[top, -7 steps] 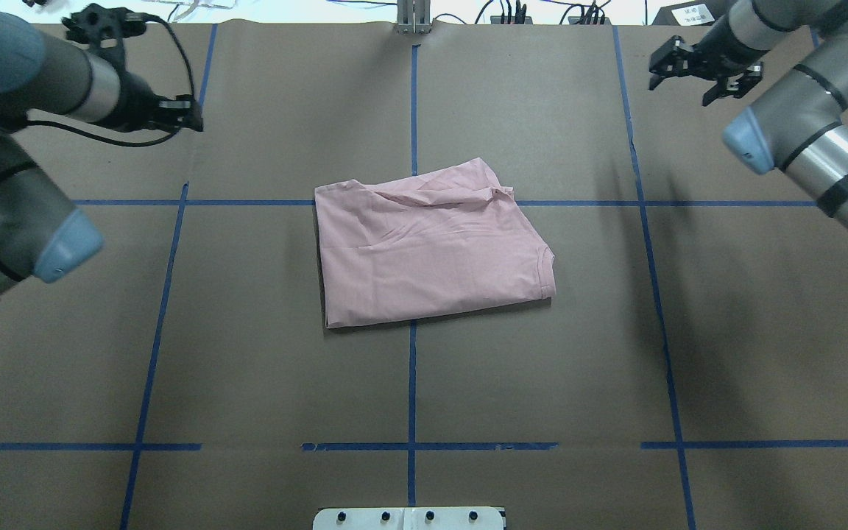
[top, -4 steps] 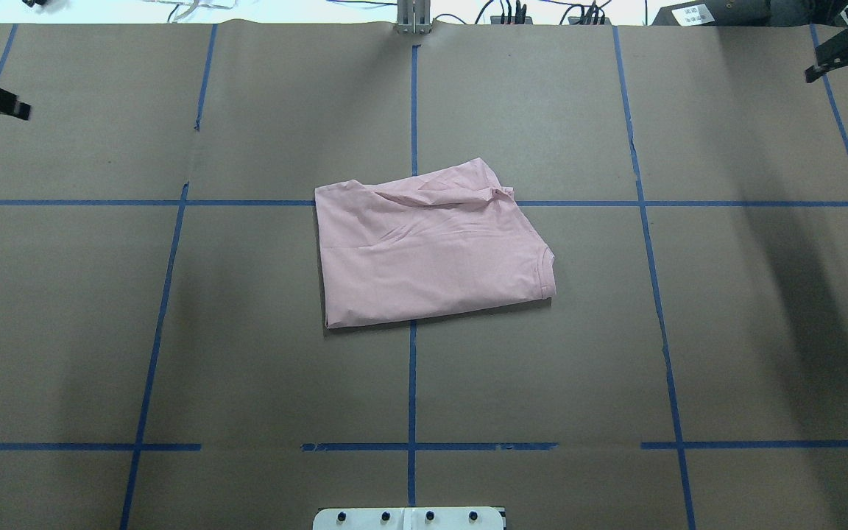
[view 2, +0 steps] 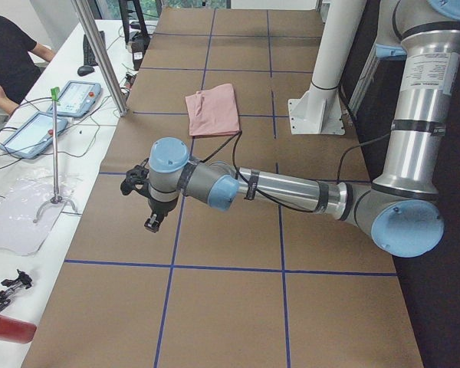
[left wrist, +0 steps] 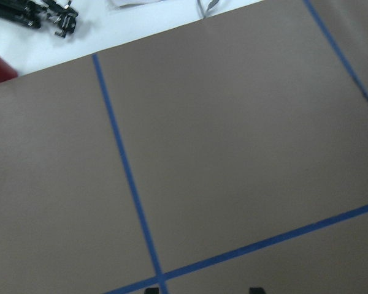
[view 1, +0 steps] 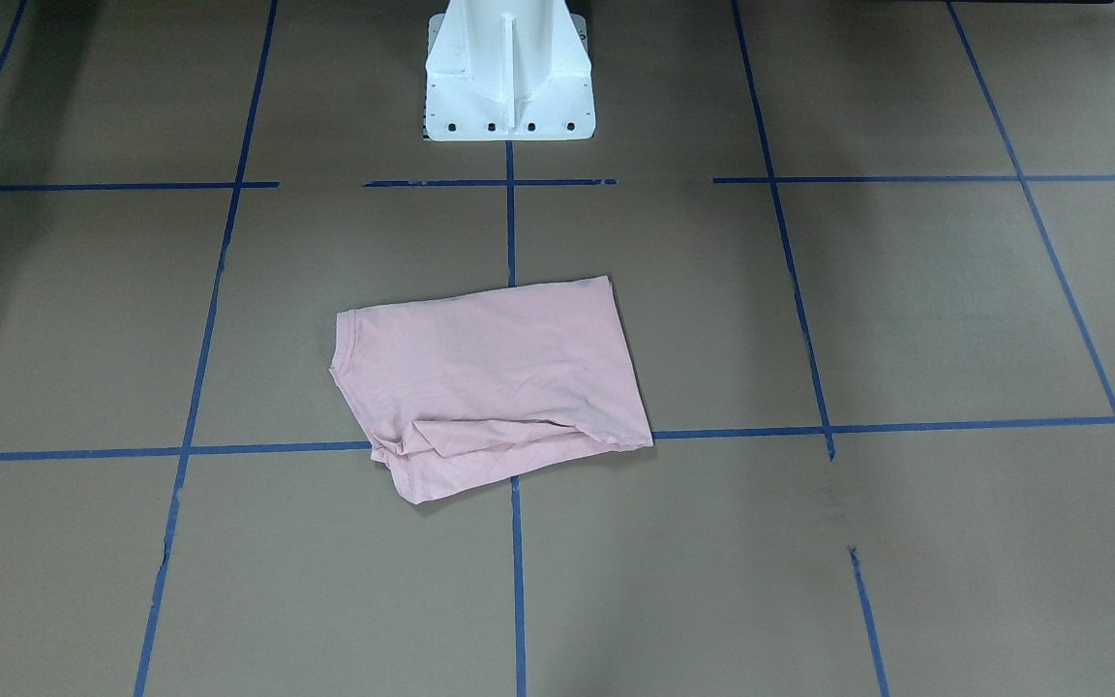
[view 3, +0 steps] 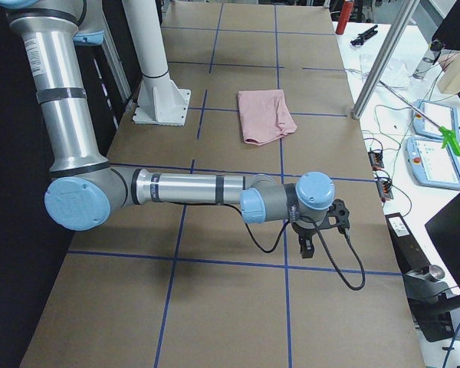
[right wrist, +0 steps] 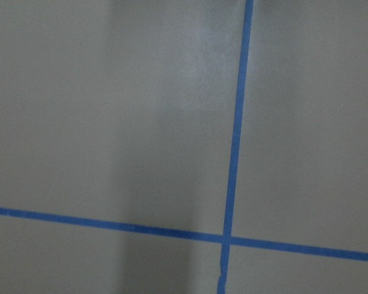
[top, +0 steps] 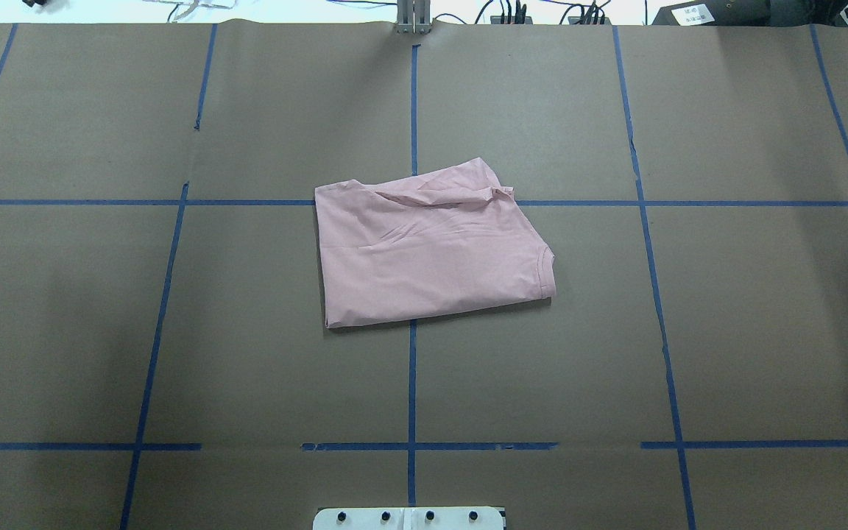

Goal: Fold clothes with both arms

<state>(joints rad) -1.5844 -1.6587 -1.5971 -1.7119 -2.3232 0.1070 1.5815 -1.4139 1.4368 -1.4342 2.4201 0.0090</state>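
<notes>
T-shirt (top: 431,246), pink and folded, lies before the white pedestal base (view 1: 507,97); likely soft, light, limp, best pinched at hem corners. Left gripper (view 2: 150,223) and right gripper (view 3: 307,248) hang far either side of that base, empty; the right stands fully open, how wide the left stands I cannot tell

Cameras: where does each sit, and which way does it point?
Front-facing: across the table, facing the white pedestal base; no arms.
Overhead: behind that base, down on the folded light pink T-shirt; no arms.
Left side: table's end; silver-grey left arm near.
Right side: opposite end; right arm near.
Left wrist: brown paper, its fingertips.
Right wrist: paper, blue tape.
All four fixed views share the T-shirt.
</notes>
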